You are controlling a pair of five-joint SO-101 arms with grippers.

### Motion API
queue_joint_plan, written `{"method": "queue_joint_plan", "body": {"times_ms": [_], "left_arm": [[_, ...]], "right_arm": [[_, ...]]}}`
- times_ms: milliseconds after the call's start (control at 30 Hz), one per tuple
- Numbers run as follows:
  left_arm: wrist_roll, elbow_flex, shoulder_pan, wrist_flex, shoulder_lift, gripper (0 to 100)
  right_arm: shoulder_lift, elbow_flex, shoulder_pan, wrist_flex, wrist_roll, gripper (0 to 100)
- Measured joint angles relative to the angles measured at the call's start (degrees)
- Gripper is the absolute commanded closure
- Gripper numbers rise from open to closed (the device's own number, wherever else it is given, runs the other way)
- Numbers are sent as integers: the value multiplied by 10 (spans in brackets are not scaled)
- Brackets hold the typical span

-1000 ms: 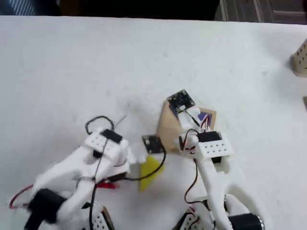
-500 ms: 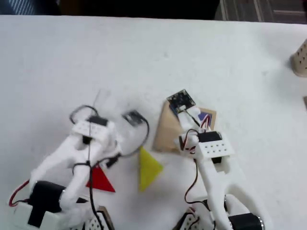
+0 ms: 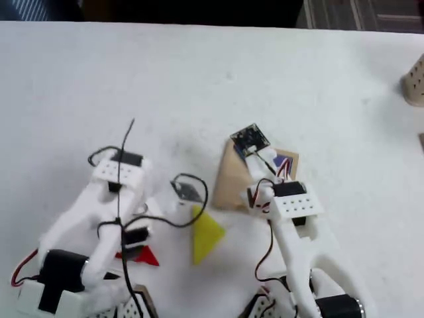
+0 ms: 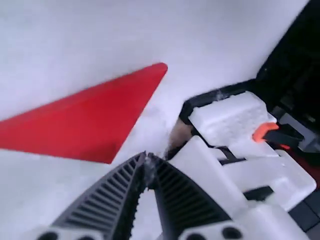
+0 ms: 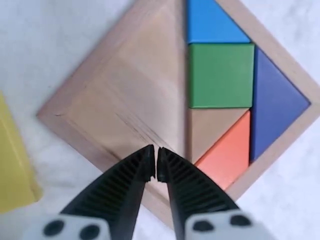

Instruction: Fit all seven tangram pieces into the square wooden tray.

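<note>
I count five pieces seated in the tray (image 5: 115, 100): blue triangle (image 5: 212, 22), green square (image 5: 221, 75), purple triangle (image 5: 275, 102), wood-coloured triangle, orange parallelogram (image 5: 227, 150). Its other half is bare wood. The yellow triangle (image 3: 205, 233) lies just beside the rim and the red triangle (image 4: 85, 122) near the left gripper (image 4: 148, 167). Both jaws are closed and empty, and the right gripper (image 5: 156, 160) hangs over the bare half

You get bright, even light; the white table (image 3: 199, 79) glares, dark room past its 12 o'clock edge.
</note>
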Motion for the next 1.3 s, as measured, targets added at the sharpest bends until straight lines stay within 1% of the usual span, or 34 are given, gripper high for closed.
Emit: {"method": "queue_joint_plan", "body": {"times_ms": [100,200,300,367,467,567,667,867,967,1033,1167,1233,1300], "left_arm": [[-5,57,18,-80,0,980],[-5,106,51,-136,0,980],[-5,127,62,-180,1,980],[25,134,62,-201,-3,980],[121,132,57,-210,0,980],[209,119,21,-222,1,980],[251,93,-17,-229,2,980],[265,38,-60,-250,4,980],[265,-18,-71,-290,2,980],[266,-41,-71,-283,3,980],[268,-89,-60,-231,3,980],[269,-97,-62,-234,3,980],[269,-96,-63,-255,3,980]], "right_arm": [[0,0,0,0,0,978],[0,0,0,0,0,978],[0,0,0,0,0,978],[0,0,0,0,0,978],[0,0,0,0,0,978],[0,0,0,0,0,978],[0,0,0,0,0,978],[0,0,0,0,0,978],[0,0,0,0,0,978],[0,0,0,0,0,978],[0,0,0,0,0,978],[0,0,0,0,0,978],[0,0,0,0,0,978]]}}
